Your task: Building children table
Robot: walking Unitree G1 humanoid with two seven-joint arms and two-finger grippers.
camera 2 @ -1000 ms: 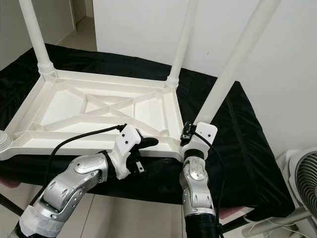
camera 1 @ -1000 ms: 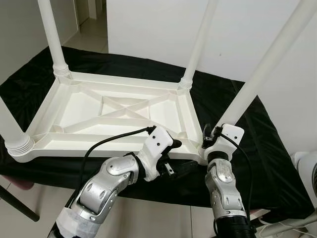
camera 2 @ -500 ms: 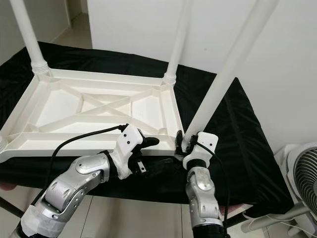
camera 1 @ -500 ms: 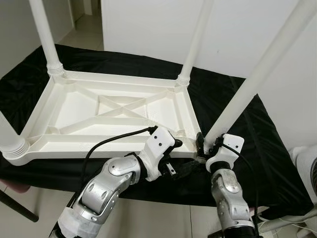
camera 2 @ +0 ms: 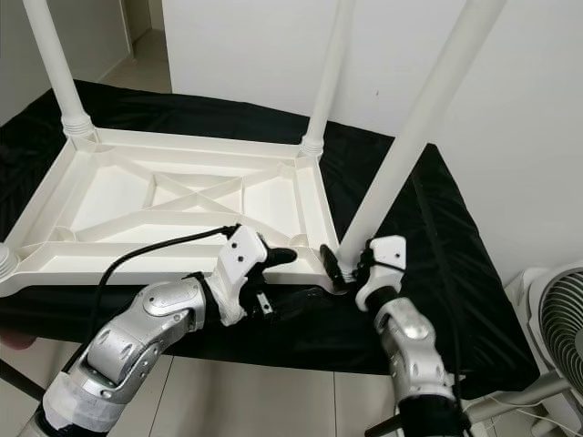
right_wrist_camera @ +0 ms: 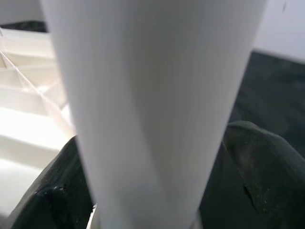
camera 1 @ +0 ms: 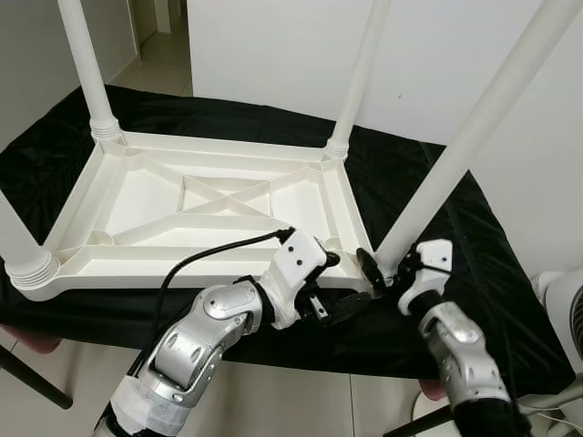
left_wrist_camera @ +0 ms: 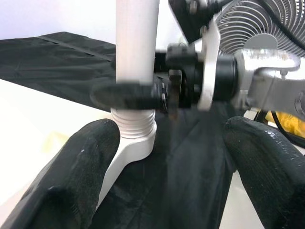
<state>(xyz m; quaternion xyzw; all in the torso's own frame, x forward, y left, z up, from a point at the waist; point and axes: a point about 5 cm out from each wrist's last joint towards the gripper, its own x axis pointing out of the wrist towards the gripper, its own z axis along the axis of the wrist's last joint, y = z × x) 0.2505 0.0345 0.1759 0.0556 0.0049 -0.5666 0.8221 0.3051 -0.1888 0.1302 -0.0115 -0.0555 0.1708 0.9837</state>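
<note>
A white children's table (camera 1: 228, 196) lies upside down on a black cloth (camera 1: 437, 200), its legs pointing up. My right gripper (camera 1: 387, 267) is open around the near-right leg (camera 1: 474, 137) just above its threaded socket; the leg (right_wrist_camera: 152, 95) sits between the two black fingers (right_wrist_camera: 252, 162). My left gripper (camera 1: 339, 284) is open at the table's near rim, just left of that corner, with nothing held. Along its fingers (left_wrist_camera: 71, 181) I see the leg base (left_wrist_camera: 136, 129) and the right gripper's finger (left_wrist_camera: 124, 95) across it.
Three other legs stand up at the far left (camera 1: 86, 64), far right (camera 1: 360, 73) and near left (camera 1: 18, 246). A white fan (camera 2: 556, 319) stands on the floor at the right. A white wall (camera 1: 291, 45) is behind, and tiled floor lies below the cloth's front edge.
My right forearm has swung out to the right and the wrist has turned around the leg base while staying on it. The left arm has barely moved. The camera has shifted slightly.
</note>
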